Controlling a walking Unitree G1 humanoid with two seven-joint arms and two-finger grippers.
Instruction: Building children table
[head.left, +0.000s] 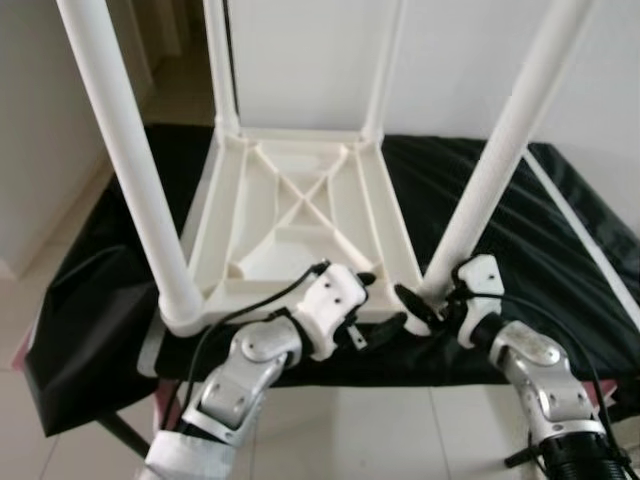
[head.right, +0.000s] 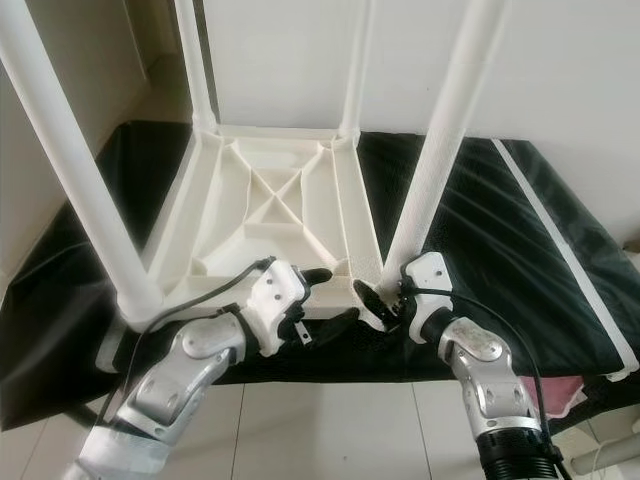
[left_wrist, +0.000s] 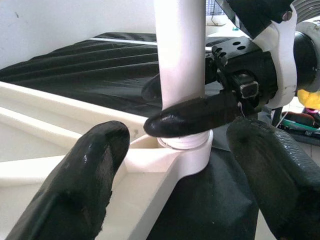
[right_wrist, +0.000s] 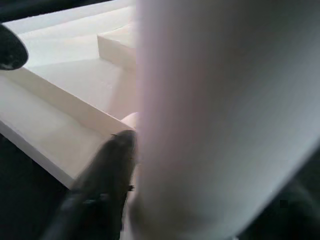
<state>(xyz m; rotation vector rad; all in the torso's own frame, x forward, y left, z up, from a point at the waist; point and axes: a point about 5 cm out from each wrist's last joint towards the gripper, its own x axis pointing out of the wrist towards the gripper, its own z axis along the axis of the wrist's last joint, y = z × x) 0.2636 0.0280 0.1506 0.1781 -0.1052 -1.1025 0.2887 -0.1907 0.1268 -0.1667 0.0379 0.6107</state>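
Closest to you are your two silver arms, reaching in over the white floor tiles (head.left: 350, 430). Your left gripper (head.left: 372, 306) has its two black fingers spread wide apart, and nothing is between them. It floats just beside the near edge of the white table top (head.left: 300, 215), close to the near right corner.

Your right gripper (head.left: 425, 305) is at that same corner. Its fingers (left_wrist: 192, 116) are open around the bottom of the near right leg (head.left: 500, 150), right where the leg goes into its round socket (left_wrist: 192, 157). One finger lies across the front of the leg and the other one peeks out from behind it.

The little table is upside down. Its top lies flat on a black cloth (head.left: 560, 240), with the ribs underneath facing up. The near left leg (head.left: 130, 160) stands straight up at its own corner. Farther back, two more legs (head.left: 222, 65) stand at the far corners. Behind them is a white wall (head.left: 300, 60).
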